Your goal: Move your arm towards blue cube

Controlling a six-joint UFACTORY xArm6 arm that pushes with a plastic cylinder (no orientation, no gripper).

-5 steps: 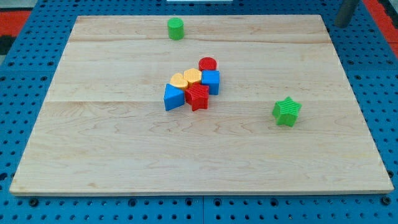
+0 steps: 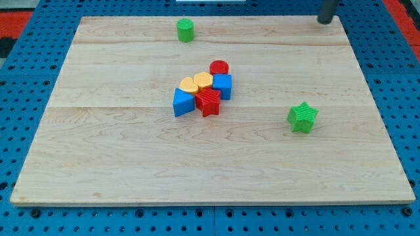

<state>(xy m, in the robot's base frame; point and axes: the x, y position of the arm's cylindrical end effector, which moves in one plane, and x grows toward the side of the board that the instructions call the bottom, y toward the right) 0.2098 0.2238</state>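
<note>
Counter point(image 2: 118, 151): pale wood, matt, fine grain, 3 planks with visible seams. Blue cube point(image 2: 223, 85) and green star point(image 2: 302, 117): matt plastic, faintly ridged surfaces. Surrounding base point(image 2: 20, 98): blue perforated sheet, smooth.

Pale wooden board point(image 2: 131, 164) on blue pegboard point(image 2: 20, 216) — red strips point(image 2: 16, 23), perhaps matting — even light.

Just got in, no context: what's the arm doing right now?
My tip is at the board's top right edge, touching no block. It's headed for the blue cube, which sits mid-board in a tight cluster with a red cylinder, two yellow blocks, a red star and another blue block.
</note>
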